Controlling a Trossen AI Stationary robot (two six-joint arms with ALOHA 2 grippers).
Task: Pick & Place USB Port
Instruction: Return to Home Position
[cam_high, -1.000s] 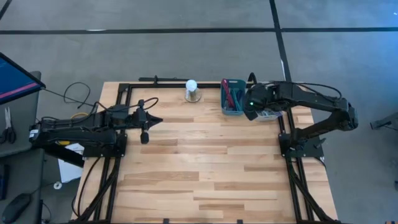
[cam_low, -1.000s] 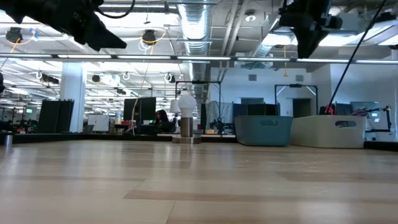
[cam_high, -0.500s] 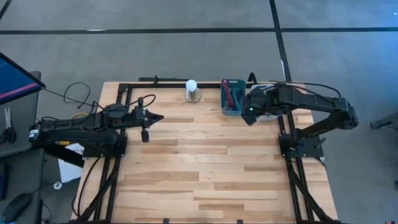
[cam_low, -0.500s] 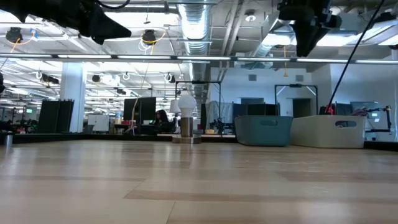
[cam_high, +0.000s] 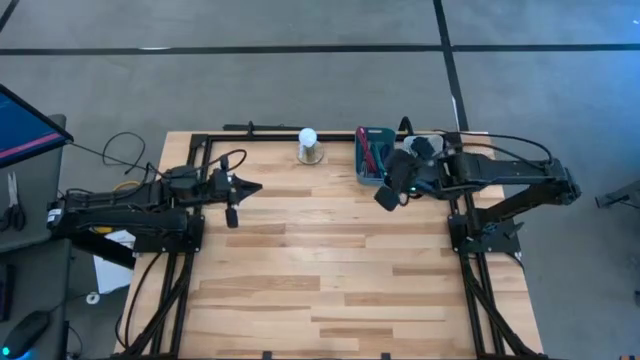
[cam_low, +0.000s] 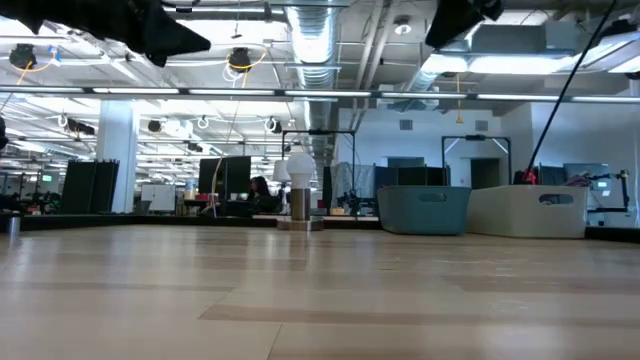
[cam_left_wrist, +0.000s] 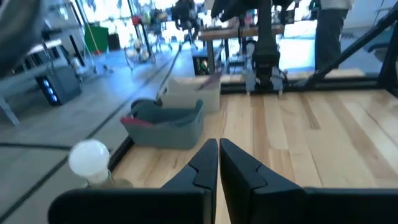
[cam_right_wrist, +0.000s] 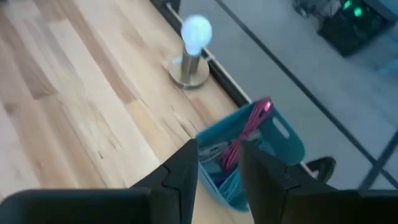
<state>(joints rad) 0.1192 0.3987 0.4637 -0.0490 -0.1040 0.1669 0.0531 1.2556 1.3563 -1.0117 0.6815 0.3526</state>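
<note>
I see my right claw (cam_high: 384, 198) slightly spread beside the bin (cam_high: 376, 129), cables (cam_high: 366, 152) inside, left claw (cam_high: 250, 187) pressed together near the table (cam_high: 330, 262) edge

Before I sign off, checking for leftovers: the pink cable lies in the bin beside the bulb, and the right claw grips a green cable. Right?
Not quite. The right claw grips nothing: the right wrist view shows it open and empty. The pink cable does lie in the bin beside the bulb.
</note>
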